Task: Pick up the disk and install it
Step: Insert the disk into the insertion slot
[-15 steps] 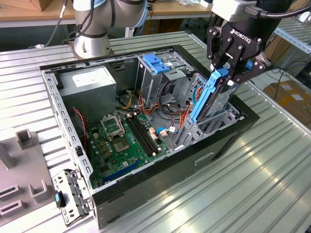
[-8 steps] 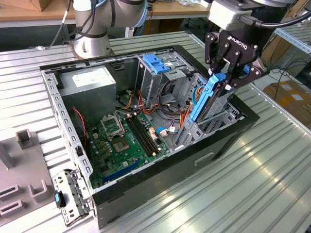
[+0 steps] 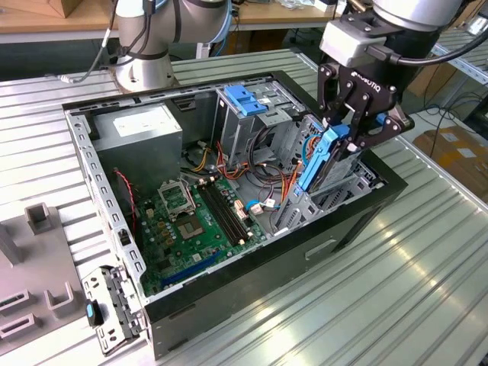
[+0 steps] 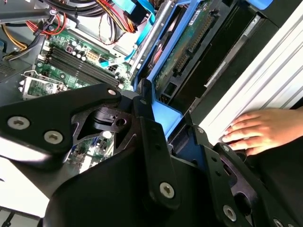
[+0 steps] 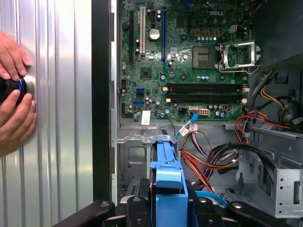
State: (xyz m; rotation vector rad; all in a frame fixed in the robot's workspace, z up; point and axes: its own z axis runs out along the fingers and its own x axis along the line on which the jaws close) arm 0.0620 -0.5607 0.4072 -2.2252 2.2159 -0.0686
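You had the hand [image 3: 345, 136] clamped on the disk [image 3: 316, 164], nearly upright over the drive bay [image 3: 333, 200] inside the computer case [image 3: 229, 305], so I judged it needed squaring with the slot, clear of the cables [image 3: 284, 187].

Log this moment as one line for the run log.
gripper: shut on disk | disk: nearly upright above bay in case, not seated | hand: on table beside case
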